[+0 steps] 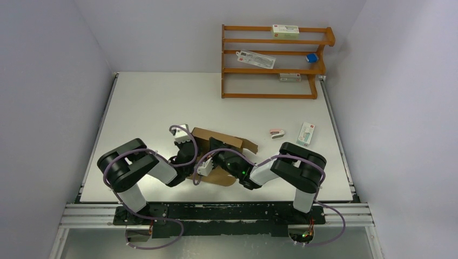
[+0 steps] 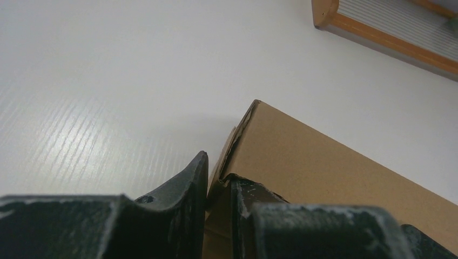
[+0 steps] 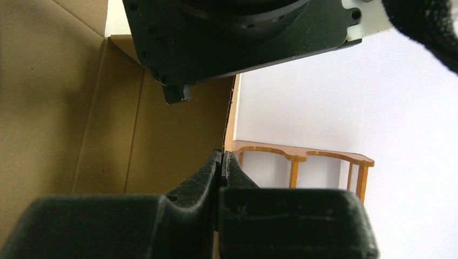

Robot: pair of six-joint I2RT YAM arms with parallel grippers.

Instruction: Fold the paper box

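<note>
The paper box (image 1: 229, 140) is plain brown cardboard, partly raised, lying in the middle of the table between both arms. In the left wrist view my left gripper (image 2: 219, 178) is shut on a frayed corner edge of the paper box (image 2: 324, 167), with one of the fingers (image 2: 197, 170) outside the wall. My left gripper (image 1: 189, 145) sits at the box's left end. My right gripper (image 1: 217, 147) reaches in from the right. Up close, the right gripper (image 3: 222, 162) is shut on the thin upright edge of a box wall (image 3: 162, 135), and the left arm's black wrist hangs just above it.
A wooden shelf (image 1: 275, 62) with small white cartons stands at the back right. It also shows as the shelf (image 2: 389, 27) in the left wrist view and the shelf (image 3: 302, 162) in the right. A white carton (image 1: 307, 133) and a small pink-and-white item (image 1: 276, 133) lie right of the box.
</note>
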